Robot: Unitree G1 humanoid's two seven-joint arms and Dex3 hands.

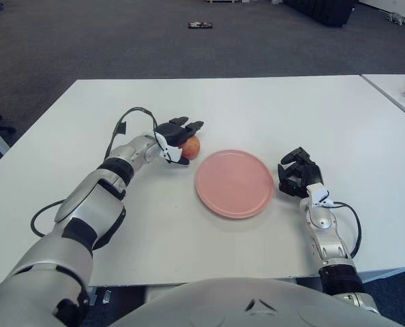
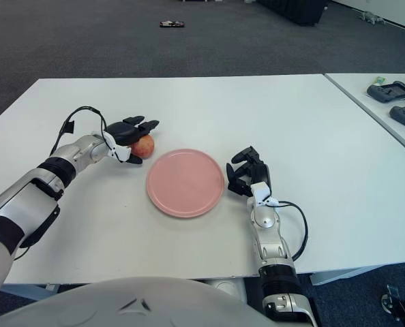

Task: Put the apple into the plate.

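Observation:
A red-orange apple (image 1: 192,146) sits on the white table (image 1: 257,109), just left of and behind a pink plate (image 1: 234,182). My left hand (image 1: 178,140) is at the apple: its dark fingers (image 1: 189,125) stretch over the apple's top and its thumb lies in front of it, still spread rather than closed. The apple rests on the table. My right hand (image 1: 296,172) is parked on the table to the right of the plate with its fingers curled, holding nothing. The plate holds nothing.
A second white table (image 2: 386,102) at the right carries dark devices (image 2: 392,90). A small dark object (image 1: 199,25) lies on the grey carpet beyond the table.

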